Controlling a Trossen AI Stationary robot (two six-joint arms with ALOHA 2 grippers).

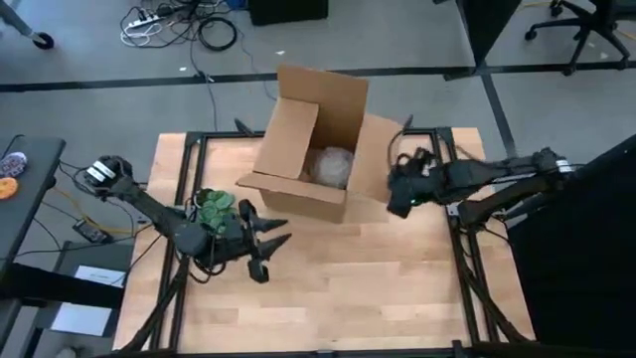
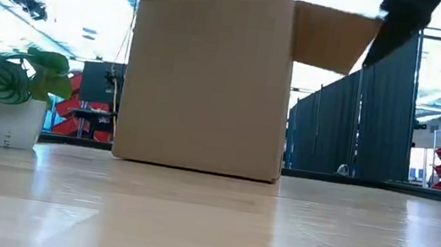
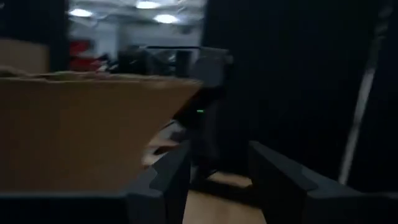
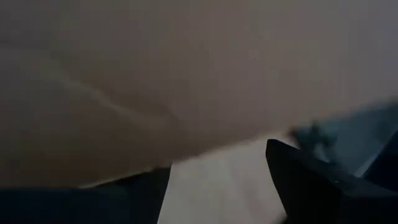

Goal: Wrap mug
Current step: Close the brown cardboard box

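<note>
An open cardboard box (image 1: 313, 149) stands on the table's far middle. A pale crinkled bundle (image 1: 333, 166) lies inside it; the mug itself is hidden. My right gripper (image 1: 396, 204) is open beside the box's right flap (image 1: 383, 159), and the brown flap (image 4: 186, 81) fills the right wrist view above the fingers. My left gripper (image 1: 268, 244) hovers open over the table to the box's near left, pointing toward the table's right side, with nothing between its fingers (image 3: 168, 180). My right gripper stands open close against the box's right flap (image 4: 205, 143), tilted steeply downward, coming from the table's right. Whether a finger touches the cardboard I cannot tell.
A small green plant (image 1: 214, 207) in a white pot (image 2: 11, 123) stands on the table's left side, close behind my left gripper. Bare wooden tabletop (image 1: 378, 288) stretches along the near side in front of the box.
</note>
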